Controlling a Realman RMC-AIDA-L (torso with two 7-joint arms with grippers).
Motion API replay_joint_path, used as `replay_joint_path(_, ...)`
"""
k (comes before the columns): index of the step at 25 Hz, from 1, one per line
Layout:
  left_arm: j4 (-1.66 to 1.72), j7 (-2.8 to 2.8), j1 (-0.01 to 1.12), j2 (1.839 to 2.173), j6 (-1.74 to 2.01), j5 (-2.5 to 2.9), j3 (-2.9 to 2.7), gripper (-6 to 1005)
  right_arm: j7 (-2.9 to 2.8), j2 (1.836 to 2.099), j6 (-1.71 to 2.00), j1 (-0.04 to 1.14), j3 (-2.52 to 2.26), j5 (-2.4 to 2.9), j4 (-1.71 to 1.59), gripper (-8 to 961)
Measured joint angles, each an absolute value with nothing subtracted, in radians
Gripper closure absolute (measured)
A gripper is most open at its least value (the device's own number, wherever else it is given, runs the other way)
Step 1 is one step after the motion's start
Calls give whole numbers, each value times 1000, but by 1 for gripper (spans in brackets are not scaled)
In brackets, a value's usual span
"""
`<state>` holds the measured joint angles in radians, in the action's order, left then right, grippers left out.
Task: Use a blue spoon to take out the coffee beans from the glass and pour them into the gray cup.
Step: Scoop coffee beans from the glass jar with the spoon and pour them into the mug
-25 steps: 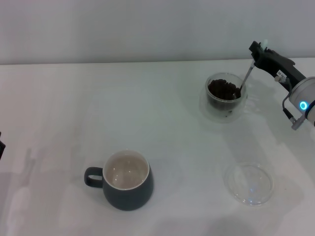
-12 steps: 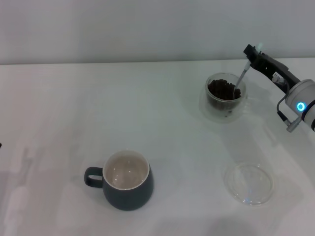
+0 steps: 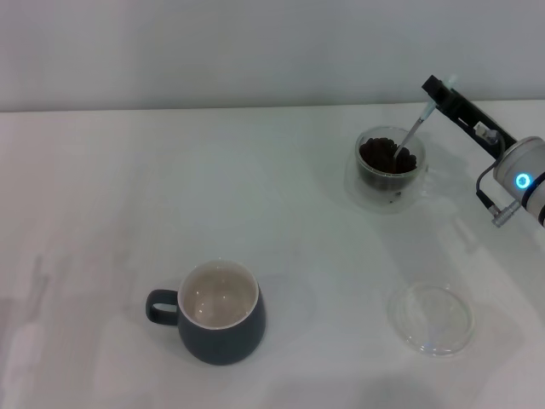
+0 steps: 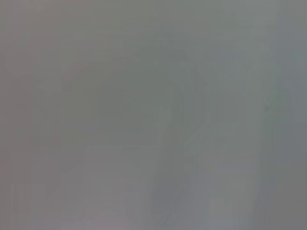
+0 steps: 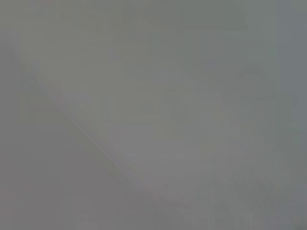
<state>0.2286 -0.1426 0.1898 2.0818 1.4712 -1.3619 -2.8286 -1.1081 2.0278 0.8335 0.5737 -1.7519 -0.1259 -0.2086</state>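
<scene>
So we've got our right pincer [image 3: 436, 92] at the far right of the table, clenched on the pale blue handle end of the small metal-stemmed blue spoon [image 3: 410, 135]. The stem slants down and away from the pincer toward our left, and its bowl end is buried in the heap of dark roasted coffee beans [image 3: 387, 155] inside the small clear double-walled glass [image 3: 390, 170], which sits just below and to the left of the pincer. We can't see the spoon's bowl itself, so no telling how many beans are on it.

The squat dark blue-gray ceramic cup [image 3: 218, 313] with the cream inside is well apart from the pincer, way over toward our left and nearer to us, handle pointing left, and it looks empty. A flat clear round glass saucer [image 3: 431, 318] lies nearer to us, almost straight below the pincer in the head view. Our left arm isn't in view, and both wrist views show nothing usable.

We reckon we're mid-scoop. To do it well: dig the bowl under the beans, level it before lifting, come up slowly clear of the rim without nudging the light glass, then travel steadily so nothing rolls off.
</scene>
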Motion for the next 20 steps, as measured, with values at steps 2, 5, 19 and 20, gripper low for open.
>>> replay_joint_path(2, 228, -143, 191, 2081, 1472, -1366, -2829, 225, -1131, 2028, 828, 574, -1751, -129, -209, 802)
replay_joint_path(5, 219, -143, 194, 2080, 1473, -1368, -2829, 225, -1169, 2028, 822, 574, -1750, -137, -206, 802)
replay_joint_path(19, 201, -141, 197, 2080, 1480, -1368, -2804, 224, -1279, 2028, 772, 545, -1756, -282, -205, 802)
replay_joint_path(20, 200, -141, 197, 2080, 1481, -1368, -2804, 224, -1290, 2028, 772, 544, -1756, -282, -203, 802)
